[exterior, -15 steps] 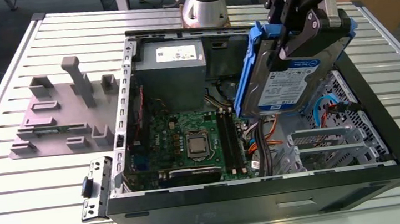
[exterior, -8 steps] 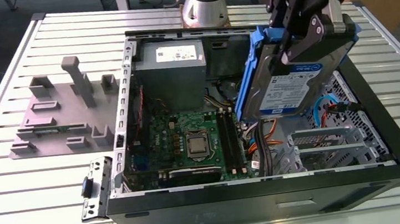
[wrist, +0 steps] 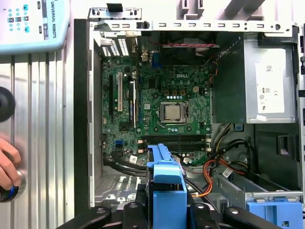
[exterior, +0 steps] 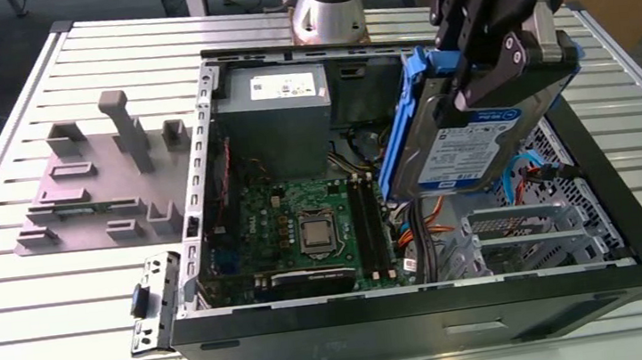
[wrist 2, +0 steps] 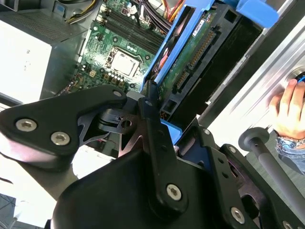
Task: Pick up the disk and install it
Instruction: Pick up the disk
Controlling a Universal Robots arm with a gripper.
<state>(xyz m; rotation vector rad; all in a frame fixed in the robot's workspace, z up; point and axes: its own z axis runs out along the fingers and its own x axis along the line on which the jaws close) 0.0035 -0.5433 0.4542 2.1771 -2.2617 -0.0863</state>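
The disk, a silver-grey drive with a white-and-blue label in a blue caddy, hangs on edge above the open computer case, over its side on the exterior view's right. My gripper is shut on its upper part from above. In the second wrist view the disk's green circuit side and connector show between the black fingers. The first wrist view shows the blue caddy edge sticking out over the motherboard.
Inside the case are a grey power supply, a metal drive cage, orange and blue cables and another blue caddy. A grey fixture stands on the slatted table. A person's hand rests beside the case.
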